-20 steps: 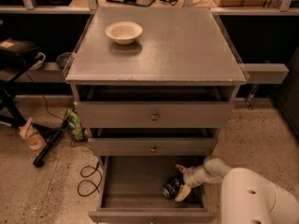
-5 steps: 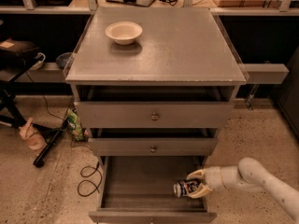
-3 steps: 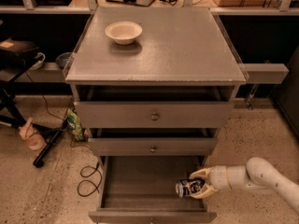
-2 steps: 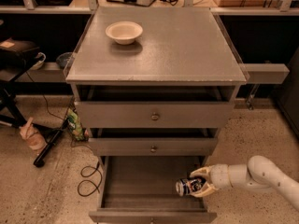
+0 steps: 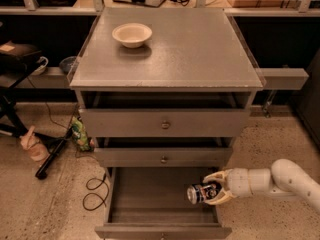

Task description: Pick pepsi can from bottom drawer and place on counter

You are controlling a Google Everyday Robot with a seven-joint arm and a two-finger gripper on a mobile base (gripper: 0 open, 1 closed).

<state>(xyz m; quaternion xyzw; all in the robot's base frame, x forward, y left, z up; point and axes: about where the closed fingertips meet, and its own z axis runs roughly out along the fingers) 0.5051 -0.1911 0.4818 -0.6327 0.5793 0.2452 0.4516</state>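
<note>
Hand: our hand [image 5: 210, 189] reaches in from the right, its two fingers clamped above and below the pepsi can [image 5: 199, 193].
Can: it lies on its side, silver top facing left, in the air above the open bottom drawer [image 5: 150, 196] near the right wall. It hangs well clear of the drawer floor.
Step in hand: we judge this to be the lift-out. We should keep the grip firm, since a round can held sideways may roll or slip, and rise before swinging.
Edges: the middle drawer [image 5: 162, 157] front overhangs just behind the can, and the bottom drawer's right wall lies under our wrist. We should draw forward and up, clear of both.
Open room: the surface [image 5: 190, 49] is bare across its right and front. A bowl [image 5: 132, 34] sits at the back left, well apart from a right-side landing.
</note>
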